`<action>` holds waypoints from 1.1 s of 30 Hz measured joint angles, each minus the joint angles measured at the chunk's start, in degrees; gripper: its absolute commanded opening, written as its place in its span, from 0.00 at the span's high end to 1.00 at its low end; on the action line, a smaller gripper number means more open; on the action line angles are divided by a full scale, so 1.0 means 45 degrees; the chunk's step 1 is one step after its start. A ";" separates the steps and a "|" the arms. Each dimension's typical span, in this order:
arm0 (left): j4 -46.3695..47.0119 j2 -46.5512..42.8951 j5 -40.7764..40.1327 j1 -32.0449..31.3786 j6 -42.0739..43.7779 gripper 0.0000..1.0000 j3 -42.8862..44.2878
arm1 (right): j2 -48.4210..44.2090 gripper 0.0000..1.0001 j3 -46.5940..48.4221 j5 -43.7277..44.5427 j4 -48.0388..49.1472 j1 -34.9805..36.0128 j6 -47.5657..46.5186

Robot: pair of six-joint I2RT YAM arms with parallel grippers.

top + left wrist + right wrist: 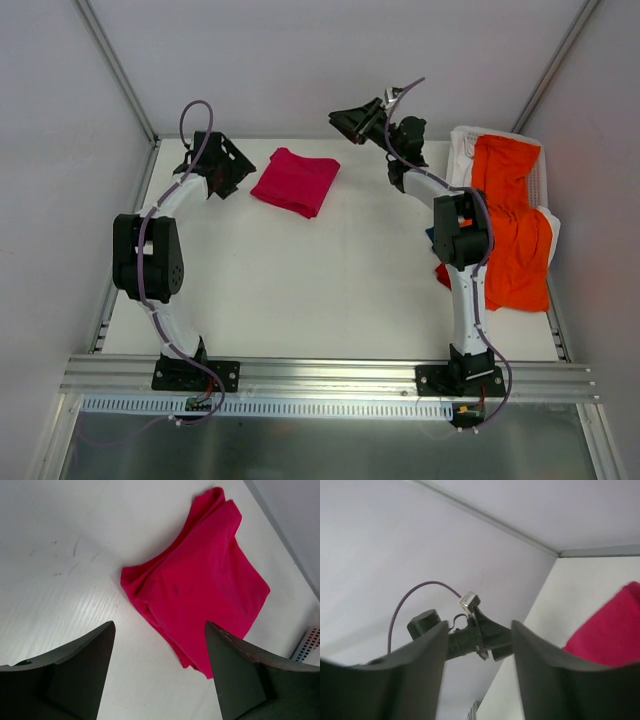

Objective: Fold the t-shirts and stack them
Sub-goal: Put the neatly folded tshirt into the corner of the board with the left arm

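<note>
The crimson t-shirt (296, 181) lies folded at the back middle of the white table; it also shows in the left wrist view (200, 580) and at the right edge of the right wrist view (612, 630). The orange t-shirt (515, 225) lies unfolded, draped over a white basket (465, 150) at the right. My left gripper (238, 175) is open and empty, just left of the crimson shirt and apart from it; its fingers (90, 670) frame the shirt's near corner. My right gripper (340, 122) is open and empty, raised in the air above and to the right of the crimson shirt, pointing left (479, 625).
Grey walls close the table at the back and both sides. A metal rail (330, 375) runs along the near edge. The basket with the orange shirt takes up the right side, close behind my right arm. A small blue thing (430, 235) peeks out beside that arm.
</note>
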 measured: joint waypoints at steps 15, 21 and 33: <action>-0.0063 -0.1078 0.0068 -0.0136 0.0010 0.29 -0.0806 | 0.1705 0.83 -0.1190 0.0709 -0.1302 0.3453 0.0253; -0.0102 -0.1083 0.0068 -0.0136 0.0044 0.29 -0.1122 | 0.1996 0.84 -0.2195 0.0675 -0.0801 0.2987 0.0219; -0.0087 -0.1462 0.0087 -0.0136 0.0112 0.29 -0.1146 | 0.3483 0.41 -0.1719 0.0481 0.0340 0.2671 0.0510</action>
